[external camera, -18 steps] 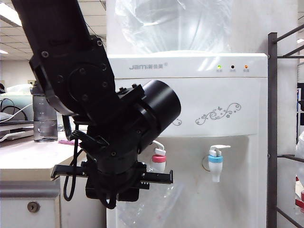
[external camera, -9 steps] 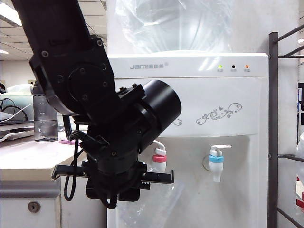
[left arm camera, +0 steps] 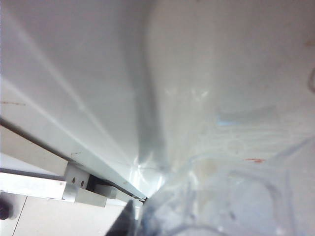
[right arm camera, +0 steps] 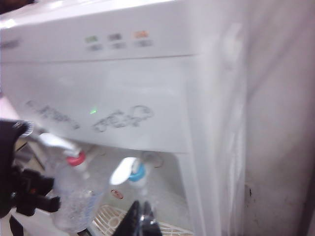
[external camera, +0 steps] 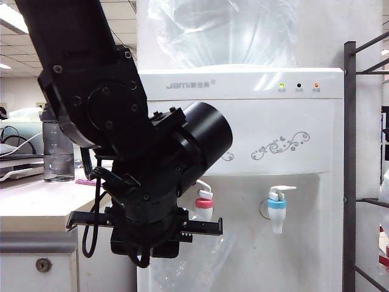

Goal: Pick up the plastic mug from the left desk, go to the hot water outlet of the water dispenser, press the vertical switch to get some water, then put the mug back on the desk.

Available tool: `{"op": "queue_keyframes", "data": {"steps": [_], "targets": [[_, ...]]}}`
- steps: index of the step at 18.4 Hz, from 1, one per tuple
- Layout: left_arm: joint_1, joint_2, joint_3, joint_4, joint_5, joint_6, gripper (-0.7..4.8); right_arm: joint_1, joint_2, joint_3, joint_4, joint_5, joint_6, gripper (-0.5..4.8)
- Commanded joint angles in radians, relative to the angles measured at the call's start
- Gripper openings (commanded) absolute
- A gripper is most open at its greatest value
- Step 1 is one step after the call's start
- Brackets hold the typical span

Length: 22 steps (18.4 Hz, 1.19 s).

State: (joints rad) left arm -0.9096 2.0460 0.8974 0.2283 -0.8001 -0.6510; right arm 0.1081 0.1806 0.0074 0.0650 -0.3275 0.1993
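Going left to right in the exterior view: the left desk point(external camera: 36, 204) with a smoky-grey bottle point(external camera: 58, 149) standing on it, then the big black left arm filling the middle. The left gripper point(external camera: 173, 234) sits low in front of the water dispenser point(external camera: 292, 121), jaws pinched narrow around the plastic mug point(right arm camera: 74, 199). You mostly see that mug in the right wrist view, hanging right under the hot water outlet point(external camera: 203, 207) with the red collar; the blue cold tap point(external camera: 276, 207) is further right.

The right gripper point(right arm camera: 140, 221) shows only as dark fingertips close together at the frame edge, so I can't tell for sure how wide it stands. It's in front of the dispenser's recess, nearer the blue tap.

Next up looks like pressing the vertical switch point(right arm camera: 51, 141). I'd swing the right gripper across to the red-collared tap, not the blue one, and push gently so the held mug isn't knocked. Keep the left arm dead steady under the spout.

Readable writing: "Jam" on the front panel, followed by small characters I can't make out.
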Motion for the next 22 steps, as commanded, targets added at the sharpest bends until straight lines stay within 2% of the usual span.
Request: {"op": "queue_keyframes", "data": {"steps": [1, 3, 13, 16, 20, 22], "targets": [[-0.005, -0.031, 0.036, 0.215, -0.023, -0.011, -0.05, 0.068, 0.002, 0.000, 0.051, 0.079, -0.017, -0.03], [-0.005, -0.031, 0.036, 0.215, -0.023, -0.011, -0.05, 0.100, 0.002, 0.000, 0.024, 0.089, -0.016, -0.02], [-0.006, -0.031, 0.036, 0.219, -0.001, -0.016, -0.05, 0.097, 0.002, 0.000, 0.020, 0.084, -0.017, -0.01], [-0.008, -0.030, 0.036, 0.126, 0.087, -0.059, -0.05, 0.097, 0.002, 0.000, 0.020, 0.084, -0.017, -0.01], [-0.014, -0.032, 0.036, -0.069, 0.097, -0.057, -0.05, 0.097, 0.002, 0.000, 0.020, 0.084, -0.017, -0.01], [-0.016, -0.048, 0.036, -0.152, 0.134, -0.057, -0.05, 0.097, 0.002, 0.000, 0.020, 0.084, -0.017, -0.01]]}}
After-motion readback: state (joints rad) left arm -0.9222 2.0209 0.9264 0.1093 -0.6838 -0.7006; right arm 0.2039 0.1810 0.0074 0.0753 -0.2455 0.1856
